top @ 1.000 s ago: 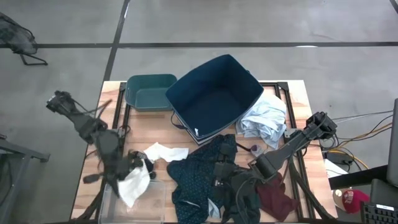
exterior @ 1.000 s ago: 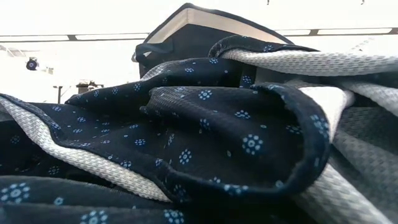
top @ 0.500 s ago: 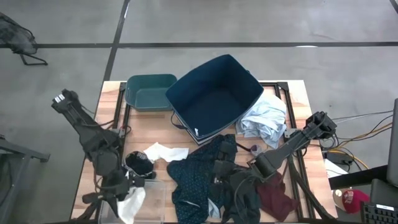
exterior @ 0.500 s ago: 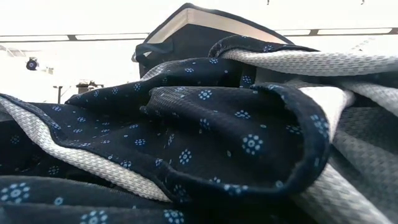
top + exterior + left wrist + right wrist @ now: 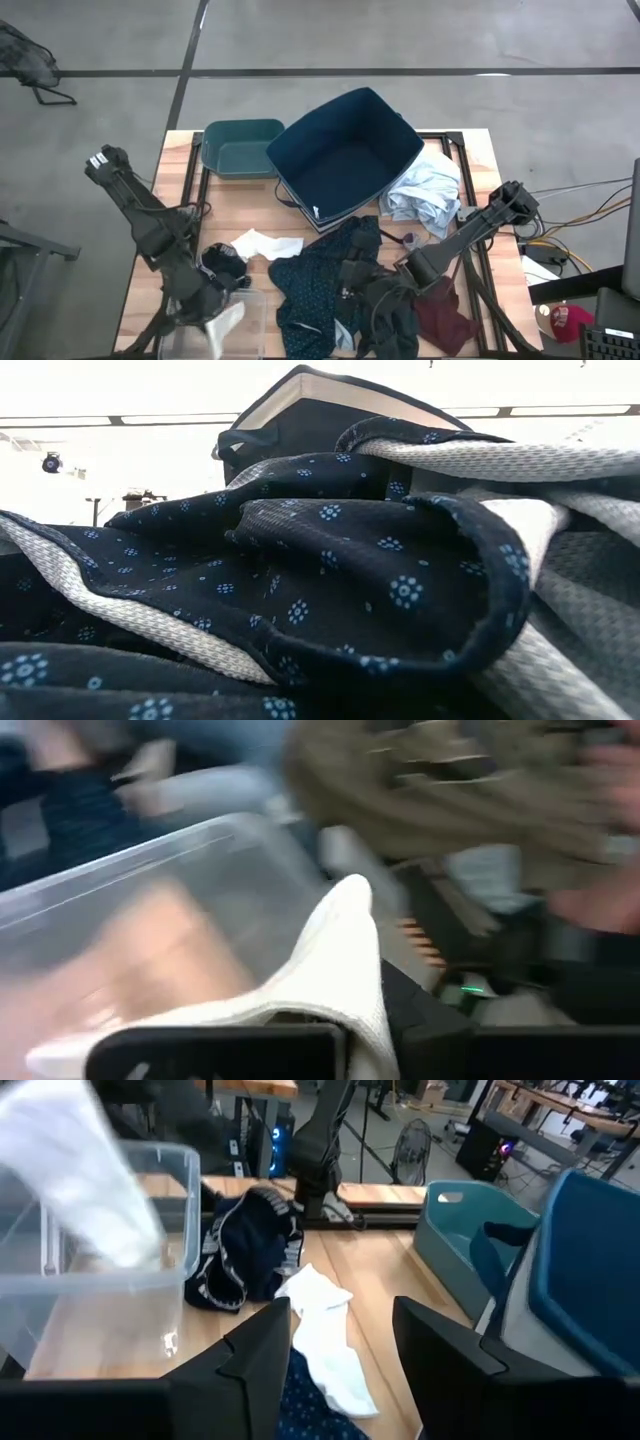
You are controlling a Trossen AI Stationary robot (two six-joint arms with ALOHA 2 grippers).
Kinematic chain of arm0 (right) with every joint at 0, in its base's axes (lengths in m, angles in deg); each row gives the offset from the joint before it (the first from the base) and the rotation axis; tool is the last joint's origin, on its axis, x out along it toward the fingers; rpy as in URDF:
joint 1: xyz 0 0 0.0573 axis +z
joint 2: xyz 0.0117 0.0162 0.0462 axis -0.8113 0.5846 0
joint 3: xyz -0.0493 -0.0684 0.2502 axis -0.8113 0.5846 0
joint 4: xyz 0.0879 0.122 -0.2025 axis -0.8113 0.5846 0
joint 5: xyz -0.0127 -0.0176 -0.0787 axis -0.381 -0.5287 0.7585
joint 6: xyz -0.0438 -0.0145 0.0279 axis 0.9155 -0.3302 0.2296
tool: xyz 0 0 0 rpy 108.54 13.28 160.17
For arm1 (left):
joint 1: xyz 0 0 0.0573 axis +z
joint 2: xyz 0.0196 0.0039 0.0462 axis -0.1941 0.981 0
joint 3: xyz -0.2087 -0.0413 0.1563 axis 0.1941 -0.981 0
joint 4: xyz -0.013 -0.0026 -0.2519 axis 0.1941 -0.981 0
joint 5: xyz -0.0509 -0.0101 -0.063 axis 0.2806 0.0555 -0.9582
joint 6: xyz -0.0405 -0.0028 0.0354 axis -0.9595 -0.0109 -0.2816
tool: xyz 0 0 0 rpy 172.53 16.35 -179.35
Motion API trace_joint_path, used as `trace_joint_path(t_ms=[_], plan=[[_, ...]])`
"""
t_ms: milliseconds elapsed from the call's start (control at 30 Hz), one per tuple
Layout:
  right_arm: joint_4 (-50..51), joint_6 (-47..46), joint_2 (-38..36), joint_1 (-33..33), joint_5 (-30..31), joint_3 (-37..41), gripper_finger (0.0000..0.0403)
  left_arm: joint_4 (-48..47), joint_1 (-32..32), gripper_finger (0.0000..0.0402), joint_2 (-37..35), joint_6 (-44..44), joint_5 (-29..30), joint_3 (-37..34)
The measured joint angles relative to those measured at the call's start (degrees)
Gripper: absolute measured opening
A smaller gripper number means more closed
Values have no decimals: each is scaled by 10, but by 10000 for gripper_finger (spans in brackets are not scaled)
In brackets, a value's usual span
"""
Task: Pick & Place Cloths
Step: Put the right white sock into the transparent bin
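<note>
My left gripper (image 5: 205, 305) is shut on a white cloth (image 5: 224, 322) above the clear plastic bin (image 5: 250, 300) at the table's near left corner. My right gripper (image 5: 372, 300) is open and hovers over the navy white-dotted shirt (image 5: 320, 275) and black pieces (image 5: 395, 320), touching nothing. The maroon piece (image 5: 445, 320) lies beside them and the pale blue-white shirt (image 5: 425, 190) lies right of the navy box. Another white cloth (image 5: 265, 243) lies flat and a dark striped piece (image 5: 222, 262) lies bunched up on the table. The dotted shirt (image 5: 330, 560) fills the low view. My left gripper pinches the white cloth by one end (image 5: 345, 1020) between its two fingers, slanting down from above. The cloth is lifted clear of the table and hangs slack, its free end (image 5: 125, 1240) reaching inside the clear bin's (image 5: 100, 1280) walls.
The big navy fabric box (image 5: 345, 150) stands tilted at the table's far middle, with a teal bin (image 5: 240, 148) to its left. Bare wood shows between the teal bin and the clear bin. Cables and gear lie off the table's right edge.
My left gripper has moved toward the table's near edge, carrying the white cloth from beside the dark striped piece to above the clear bin. The cloth swings, blurred, below the fingers. The dark striped piece stays on the table.
</note>
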Motion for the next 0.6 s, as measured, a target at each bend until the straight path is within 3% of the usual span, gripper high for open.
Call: trace_joint_path(t_ms=[100, 267, 600], plan=[[-1, 0, 6, 0, 0, 0, 172, -20, 0, 10, -1, -21, 55, -18], [-1, 0, 14, 0, -2, 0, 186, 1, 0, 18, 2, -78, 93, -60], [-2, -18, 19, 0, -2, 0, 203, 32, 2, 127, 2, -124, 118, -117]])
